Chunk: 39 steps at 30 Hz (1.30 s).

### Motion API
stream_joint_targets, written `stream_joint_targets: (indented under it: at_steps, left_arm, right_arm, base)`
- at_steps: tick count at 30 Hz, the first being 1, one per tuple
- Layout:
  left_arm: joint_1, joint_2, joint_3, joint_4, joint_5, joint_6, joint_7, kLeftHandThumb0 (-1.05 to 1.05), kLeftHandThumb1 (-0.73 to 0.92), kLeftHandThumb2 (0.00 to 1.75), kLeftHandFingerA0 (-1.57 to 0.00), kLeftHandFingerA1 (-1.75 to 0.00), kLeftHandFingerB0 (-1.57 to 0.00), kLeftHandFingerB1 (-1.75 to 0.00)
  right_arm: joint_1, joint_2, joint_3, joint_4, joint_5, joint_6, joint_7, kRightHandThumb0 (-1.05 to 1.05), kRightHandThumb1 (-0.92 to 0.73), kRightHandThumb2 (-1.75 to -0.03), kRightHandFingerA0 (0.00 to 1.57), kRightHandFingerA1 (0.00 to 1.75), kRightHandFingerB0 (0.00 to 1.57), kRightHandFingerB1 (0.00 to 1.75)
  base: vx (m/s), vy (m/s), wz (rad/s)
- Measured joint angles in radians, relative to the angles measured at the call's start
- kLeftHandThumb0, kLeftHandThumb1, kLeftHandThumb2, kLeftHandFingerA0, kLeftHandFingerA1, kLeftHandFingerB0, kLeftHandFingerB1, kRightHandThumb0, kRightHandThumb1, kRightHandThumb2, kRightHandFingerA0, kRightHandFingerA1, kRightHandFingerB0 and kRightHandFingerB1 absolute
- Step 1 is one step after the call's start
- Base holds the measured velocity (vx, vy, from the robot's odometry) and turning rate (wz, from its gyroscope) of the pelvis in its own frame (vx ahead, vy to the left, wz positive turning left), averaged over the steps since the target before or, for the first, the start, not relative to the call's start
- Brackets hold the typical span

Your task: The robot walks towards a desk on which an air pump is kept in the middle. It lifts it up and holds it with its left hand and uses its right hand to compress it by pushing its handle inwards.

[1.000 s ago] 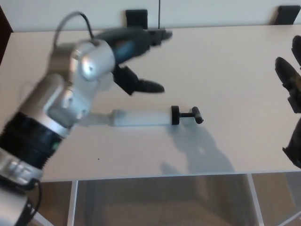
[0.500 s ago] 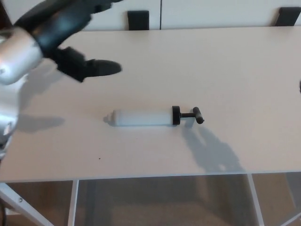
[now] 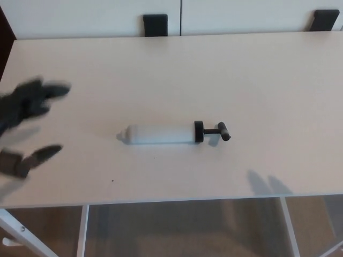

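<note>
The white cylindrical air pump with black T-handle [image 3: 172, 133] lies mid-bench [image 3: 268, 80], ungrasped; the black left hand [image 3: 27, 126], fingers apart, nears the bench's left edge.

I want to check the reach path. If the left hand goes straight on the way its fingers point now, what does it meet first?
The left hand points right across the desk. Probably first the air pump, at its white nozzle end, though height above the desk is unclear.

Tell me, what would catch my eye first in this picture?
Most striking is the air pump, a white tube lying on its side in the middle of the pale desk, its black T-handle pointing right. At the left edge, the robot's blurred black left hand hovers with fingers spread, well clear of the pump. Two dark blocks sit along the desk's far edge.
</note>
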Motion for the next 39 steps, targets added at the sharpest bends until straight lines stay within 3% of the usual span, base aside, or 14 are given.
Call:
stream_joint_targets:
  at_steps: [1,2,5,6,13,14,18,19,27,28,29,35,36,39]
  left_arm:
    - [0.038,0.000,0.019,0.001,-0.014,0.000,-0.010,-0.83,0.61,0.99,-0.16,-0.44,-0.33,-0.47]
    - [0.120,0.000,0.058,0.003,-0.043,0.000,-0.031,-0.77,0.67,0.64,-0.34,-0.37,-0.43,-0.35]
    - [0.208,0.000,0.096,0.009,-0.076,-0.001,-0.055,-0.71,0.53,0.95,-0.37,-0.51,-0.43,-0.51]
    - [0.260,0.000,0.117,0.014,-0.094,-0.001,-0.069,-0.69,0.61,0.62,-0.43,-0.40,-0.53,-0.38]
    - [0.514,0.025,0.200,0.083,-0.199,-0.010,-0.161,-0.68,0.67,0.60,-0.51,-0.52,-0.55,-0.40]
    - [0.555,0.035,0.208,0.102,-0.218,-0.012,-0.179,-0.71,0.64,0.61,-0.51,-0.51,-0.58,-0.41]
    - [0.645,0.069,0.224,0.175,-0.274,-0.024,-0.234,-0.62,0.64,0.59,-0.60,-0.52,-0.62,-0.41]
    - [0.645,0.069,0.224,0.175,-0.274,-0.024,-0.234,-0.63,0.62,0.60,-0.78,-0.50,-0.73,-0.41]
    - [0.728,0.130,0.226,0.392,-0.386,-0.034,-0.344,-0.60,0.51,0.56,-0.81,-0.58,-0.77,-0.51]
    - [0.730,0.140,0.229,0.448,-0.402,-0.034,-0.363,-0.61,0.65,0.97,-0.47,-0.59,-0.32,-0.48]
    - [0.730,0.140,0.229,0.448,-0.402,-0.034,-0.363,-0.35,0.52,1.07,0.00,-0.48,0.00,-0.47]
    - [0.710,0.150,0.269,0.669,-0.431,-0.040,-0.399,-0.72,0.70,1.00,0.00,-0.18,0.00,-0.17]
    - [0.702,0.149,0.274,0.702,-0.433,-0.042,-0.398,-0.74,0.72,1.00,0.00,-0.15,0.00,-0.14]
    - [0.675,0.144,0.285,0.782,-0.438,-0.050,-0.393,-0.79,0.65,0.94,0.00,-0.12,-0.07,-0.19]
  right_arm:
    - [0.014,0.002,-0.003,0.000,0.002,-0.001,0.003,-0.84,-0.71,-1.11,0.09,0.45,0.02,0.30]
    - [0.043,0.005,-0.010,0.001,0.006,-0.004,0.010,-0.80,-0.70,-1.10,0.04,0.42,0.02,0.28]
    - [0.073,0.009,-0.020,0.003,0.009,-0.009,0.018,-0.87,-0.74,-1.12,0.11,0.44,0.00,0.25]
    - [0.089,0.010,-0.026,0.006,0.011,-0.011,0.022,-0.84,-0.72,-1.07,0.12,0.44,0.06,0.30]
    - [0.153,0.011,-0.056,0.054,0.026,-0.029,0.053,-0.86,-0.73,-1.09,0.12,0.46,0.06,0.29]
    - [0.162,0.011,-0.063,0.070,0.029,-0.034,0.059,-0.86,-0.92,-0.70,0.18,0.35,0.09,0.22]
    - [0.178,0.011,-0.077,0.131,0.038,-0.048,0.078,-0.86,-0.92,-0.71,0.20,0.37,0.11,0.24]
    - [0.178,0.011,-0.077,0.131,0.038,-0.048,0.078,-0.83,-0.91,-0.70,0.25,0.39,0.13,0.24]
    - [0.200,0.011,-0.121,0.301,0.050,-0.070,0.122,-0.84,-0.87,-0.67,0.27,0.38,0.16,0.25]
    - [0.203,0.011,-0.132,0.337,0.054,-0.071,0.131,-0.85,-0.85,-0.67,0.23,0.38,0.15,0.26]
    - [0.203,0.011,-0.132,0.337,0.054,-0.071,0.131,-0.83,-0.71,-1.06,0.21,0.52,0.08,0.39]
    - [0.191,0.007,-0.189,0.498,0.100,-0.050,0.175,-0.86,-0.70,-1.06,0.15,0.52,0.08,0.33]
    - [0.185,0.006,-0.201,0.529,0.113,-0.040,0.183,-0.88,-0.92,-0.69,0.25,0.43,0.10,0.24]
    - [0.164,0.003,-0.233,0.602,0.143,-0.014,0.202,-0.86,-0.92,-0.68,0.18,0.44,0.05,0.25]
  base:
    - [0.00,0.000,0.00]
    - [0.00,0.000,0.00]
    - [0.00,0.000,0.00]
    - [0.00,0.000,0.00]
    - [0.00,0.000,0.00]
    - [0.00,0.000,0.00]
    - [0.00,0.000,0.00]
    - [0.00,0.000,0.00]
    - [0.00,0.000,0.00]
    - [0.00,0.000,0.00]
    - [0.00,0.000,0.00]
    - [0.00,0.000,0.00]
    - [0.00,0.000,0.00]
    - [0.00,0.000,0.00]
